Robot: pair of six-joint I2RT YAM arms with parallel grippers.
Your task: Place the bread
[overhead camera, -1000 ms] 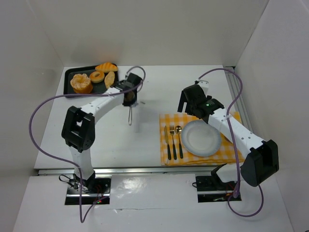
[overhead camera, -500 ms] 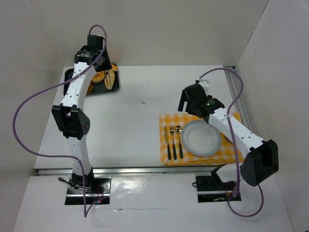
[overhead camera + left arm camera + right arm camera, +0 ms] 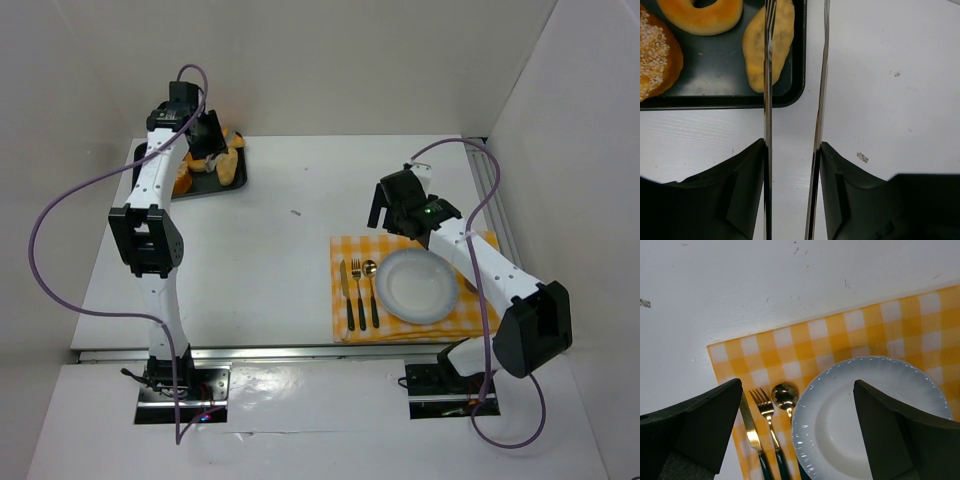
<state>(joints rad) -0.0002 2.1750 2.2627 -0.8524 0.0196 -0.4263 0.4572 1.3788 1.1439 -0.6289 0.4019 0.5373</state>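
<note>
Tongs (image 3: 768, 115) clamped at the handle between the left gripper (image 3: 791, 150) fingers. The two metal blades run toward 12 o'clock with a narrow gap between them, and nothing is caught along the stretch in view. The tips are cut off at the frame edge.

The left blade crosses the long flat bread (image 3: 755, 50); whether it touches cannot be told. The right blade lies over the white table (image 3: 890, 100) just outside the tray rim.

The bread sits in the black tray (image 3: 715, 75) at the table's 11 o'clock corner, with a ring doughnut (image 3: 700, 12) at its 10 o'clock and a sugared bun (image 3: 655, 55) at 9.

Right gripper (image 3: 797, 390) hangs with fingers spread wide and empty over the yellow check placemat (image 3: 840, 335). On the mat are a white plate (image 3: 865, 410) and, at its 9 o'clock, a spoon (image 3: 784, 395), fork (image 3: 762, 405) and knife (image 3: 751, 432).
</note>
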